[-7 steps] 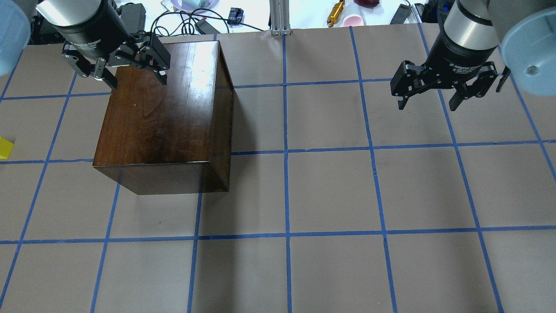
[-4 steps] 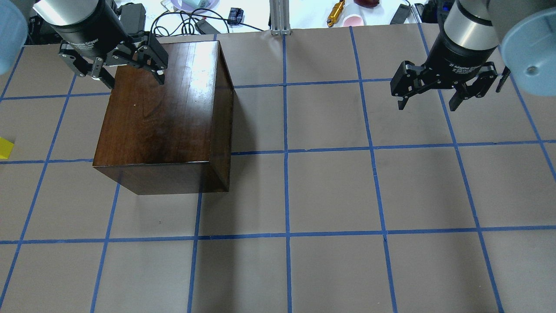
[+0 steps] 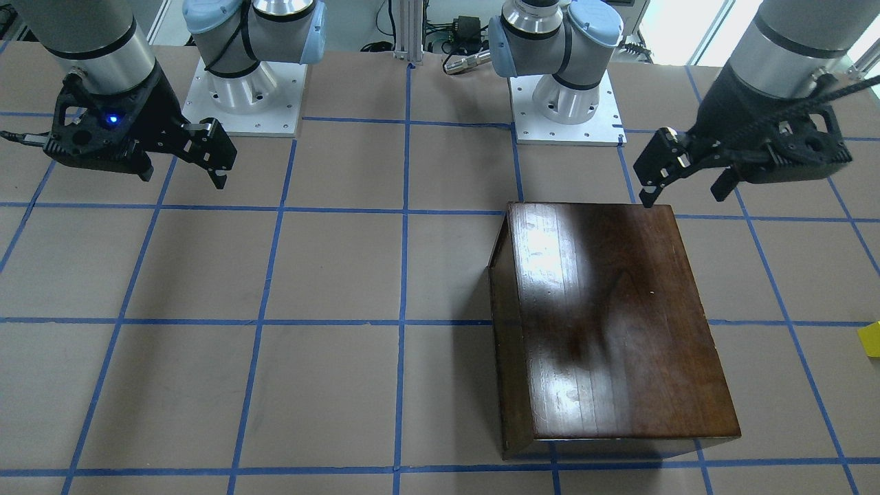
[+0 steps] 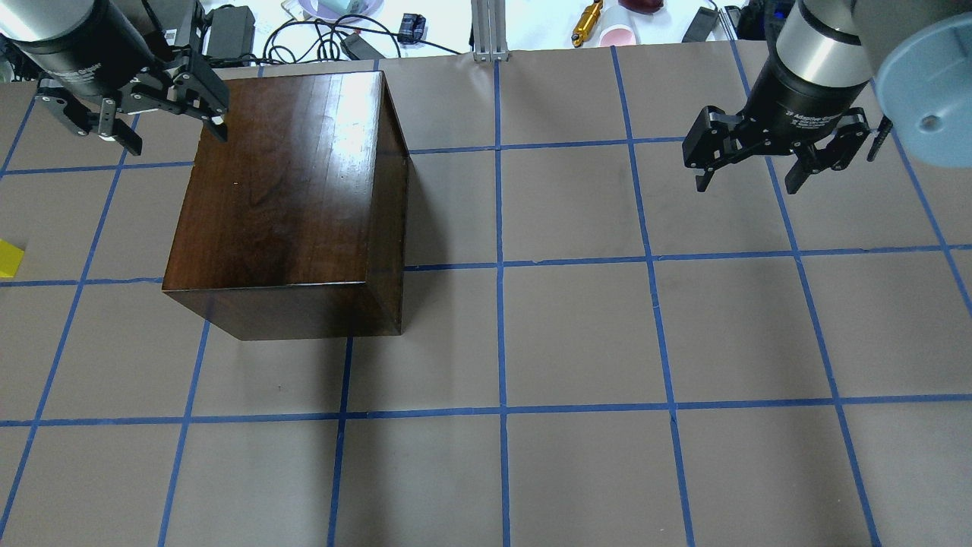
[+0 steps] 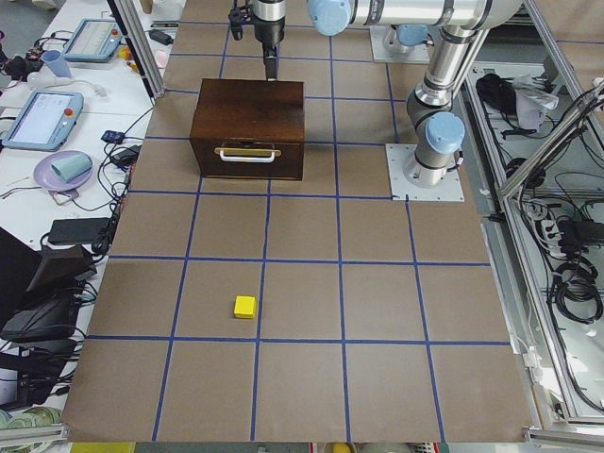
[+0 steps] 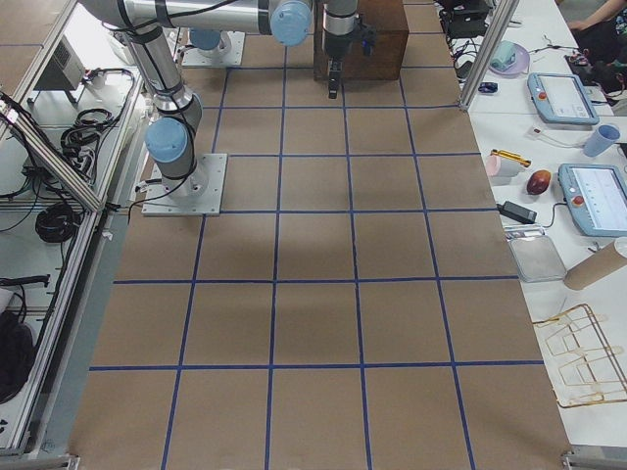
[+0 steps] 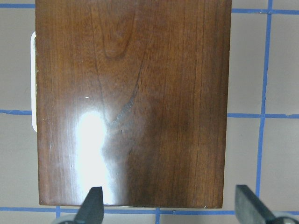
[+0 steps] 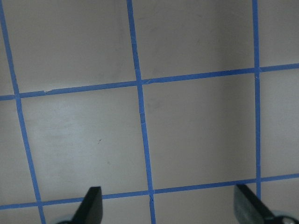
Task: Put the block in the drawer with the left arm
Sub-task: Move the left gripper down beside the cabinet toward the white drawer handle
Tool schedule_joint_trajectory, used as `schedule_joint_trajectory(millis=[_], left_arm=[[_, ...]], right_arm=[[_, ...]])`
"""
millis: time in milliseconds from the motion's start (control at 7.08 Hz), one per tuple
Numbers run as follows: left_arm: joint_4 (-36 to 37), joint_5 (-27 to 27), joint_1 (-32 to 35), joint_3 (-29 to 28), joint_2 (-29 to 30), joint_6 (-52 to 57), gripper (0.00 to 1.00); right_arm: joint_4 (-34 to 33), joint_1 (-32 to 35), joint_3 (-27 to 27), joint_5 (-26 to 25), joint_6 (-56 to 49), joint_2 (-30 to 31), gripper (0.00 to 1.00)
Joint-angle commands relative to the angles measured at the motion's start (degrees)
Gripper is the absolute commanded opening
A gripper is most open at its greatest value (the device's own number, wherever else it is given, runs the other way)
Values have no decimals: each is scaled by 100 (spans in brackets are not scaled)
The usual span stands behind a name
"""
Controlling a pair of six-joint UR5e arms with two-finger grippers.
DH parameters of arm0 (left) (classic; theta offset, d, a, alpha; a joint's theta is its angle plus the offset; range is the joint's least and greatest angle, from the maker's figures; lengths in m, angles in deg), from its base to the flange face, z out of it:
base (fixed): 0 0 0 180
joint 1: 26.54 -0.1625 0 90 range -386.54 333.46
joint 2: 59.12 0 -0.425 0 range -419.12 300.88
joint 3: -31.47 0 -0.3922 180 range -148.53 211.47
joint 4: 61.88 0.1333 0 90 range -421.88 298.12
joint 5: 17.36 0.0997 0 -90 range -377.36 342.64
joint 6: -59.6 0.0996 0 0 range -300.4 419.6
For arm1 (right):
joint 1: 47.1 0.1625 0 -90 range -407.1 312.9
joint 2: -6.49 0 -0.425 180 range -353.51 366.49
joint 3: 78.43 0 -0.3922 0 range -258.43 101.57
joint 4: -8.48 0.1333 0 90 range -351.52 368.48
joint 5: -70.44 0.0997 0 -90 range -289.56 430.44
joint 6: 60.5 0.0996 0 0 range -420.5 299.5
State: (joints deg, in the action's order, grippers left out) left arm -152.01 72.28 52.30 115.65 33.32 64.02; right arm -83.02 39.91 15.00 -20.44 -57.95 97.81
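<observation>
The yellow block (image 4: 7, 258) lies on the table at the far left edge, well left of the dark wooden cabinet (image 4: 281, 190); it also shows in the front view (image 3: 872, 339) and the left side view (image 5: 244, 306). The drawer (image 5: 247, 156) is shut, its front with a pale handle facing the block. My left gripper (image 4: 173, 137) is open and empty, hovering high over the cabinet top. Its wrist view looks down on the cabinet top (image 7: 131, 102). My right gripper (image 4: 748, 182) is open and empty over bare table at the right.
The table (image 4: 577, 342) is brown paper with a blue tape grid. Cables, a cup and small tools lie beyond the far edge (image 4: 342, 30). Both arm bases (image 3: 564, 89) stand at the robot's side of the table.
My left gripper has moved left, still high over the cabinet top. It stays open. The right arm, block and cabinet have not moved.
</observation>
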Motion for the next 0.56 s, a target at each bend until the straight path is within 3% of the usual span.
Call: schedule_joint_trajectory(millis=[0,141,424], left_arm=[[91,-26,-770,20,203,1196,100],[240,-43,-1069,55,326,1863,100],[470,-621,-1519,72,634,2344,100]], right_arm=[[0,0,0,-9,0,0,100],[0,0,0,0,0,0,100],[0,0,0,-9,0,0,100]])
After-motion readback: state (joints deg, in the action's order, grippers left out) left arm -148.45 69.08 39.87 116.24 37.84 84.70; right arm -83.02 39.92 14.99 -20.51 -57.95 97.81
